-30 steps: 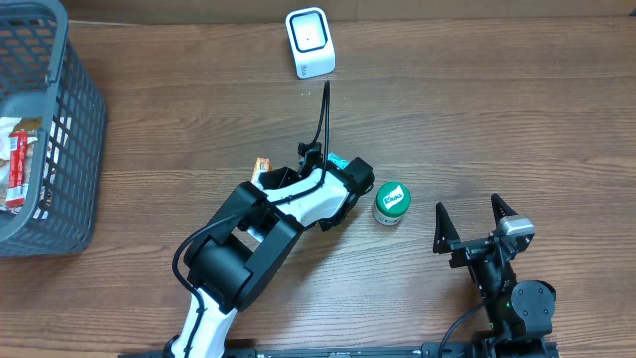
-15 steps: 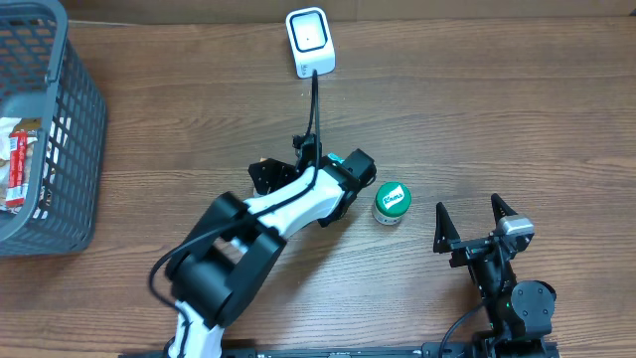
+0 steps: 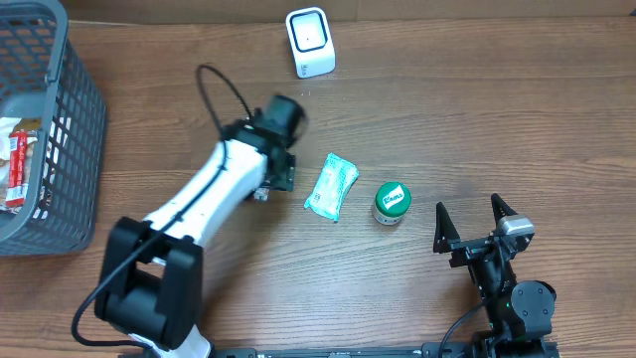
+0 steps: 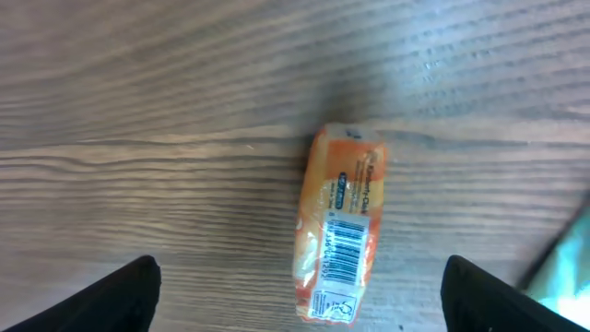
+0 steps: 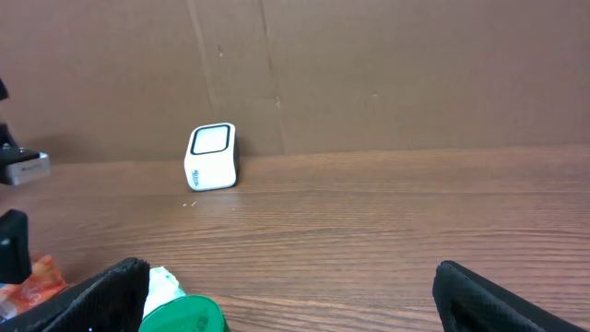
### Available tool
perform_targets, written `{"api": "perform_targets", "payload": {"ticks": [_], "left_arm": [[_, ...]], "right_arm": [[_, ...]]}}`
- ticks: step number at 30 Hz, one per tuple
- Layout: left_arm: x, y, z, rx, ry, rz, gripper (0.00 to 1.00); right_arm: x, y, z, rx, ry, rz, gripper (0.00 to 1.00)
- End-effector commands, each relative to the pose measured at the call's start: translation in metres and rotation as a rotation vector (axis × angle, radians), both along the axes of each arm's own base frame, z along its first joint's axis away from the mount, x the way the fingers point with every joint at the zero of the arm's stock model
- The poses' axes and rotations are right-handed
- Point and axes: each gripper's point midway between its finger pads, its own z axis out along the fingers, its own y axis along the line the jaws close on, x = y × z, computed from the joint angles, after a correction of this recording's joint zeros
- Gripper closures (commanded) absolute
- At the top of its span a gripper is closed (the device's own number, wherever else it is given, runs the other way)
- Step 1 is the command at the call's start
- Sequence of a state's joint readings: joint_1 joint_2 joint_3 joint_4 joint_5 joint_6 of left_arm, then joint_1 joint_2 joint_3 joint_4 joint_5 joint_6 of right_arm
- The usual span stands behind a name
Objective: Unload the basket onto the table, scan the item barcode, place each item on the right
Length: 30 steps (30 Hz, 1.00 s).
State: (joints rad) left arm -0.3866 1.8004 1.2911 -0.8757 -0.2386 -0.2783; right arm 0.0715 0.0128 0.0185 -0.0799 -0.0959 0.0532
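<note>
Orange crinkly packet point(image 4: 339, 226) lies flat on the tabletop point(image 4: 138, 111) right under the left pincer point(image 4: 297, 281), whose fingers stand wide apart on either side of it, touching nothing. It looks light, soft and slippery, so I'd pinch it across its narrow sides near the middle, leaving the upturned barcode point(image 4: 343, 247) uncovered. Scanner point(image 3: 310, 42) sits well beyond; the right pincer point(image 3: 475, 221) waits, fingers spread.

At my far left a grey plastic basket point(image 3: 84, 139), partly cut off from view, sits on the wooden table point(image 3: 497, 109), red-and-white packets point(image 3: 18, 164) lying inside it; a brown cardboard wall point(image 5: 387, 74) stands along the table's far edge
</note>
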Motion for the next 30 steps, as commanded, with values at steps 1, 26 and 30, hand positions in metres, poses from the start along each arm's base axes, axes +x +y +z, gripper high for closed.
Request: {"api": "perform_targets", "payload": {"ticks": [1, 26, 30], "left_arm": [[-0.007, -0.018, -0.009, -0.152, 0.090, -0.094, 0.14], [-0.010, -0.013, -0.053, -0.149, 0.041, -0.088, 0.37], [-0.011, -0.012, -0.056, -0.150, 0.038, -0.088, 0.55]], "right_arm": [[0.001, -0.004, -0.002, 0.007, -0.001, -0.018, 0.00], [0.001, -0.004, -0.002, 0.007, -0.001, -0.018, 0.00], [0.001, -0.004, -0.002, 0.007, -0.001, -0.018, 0.00]]}}
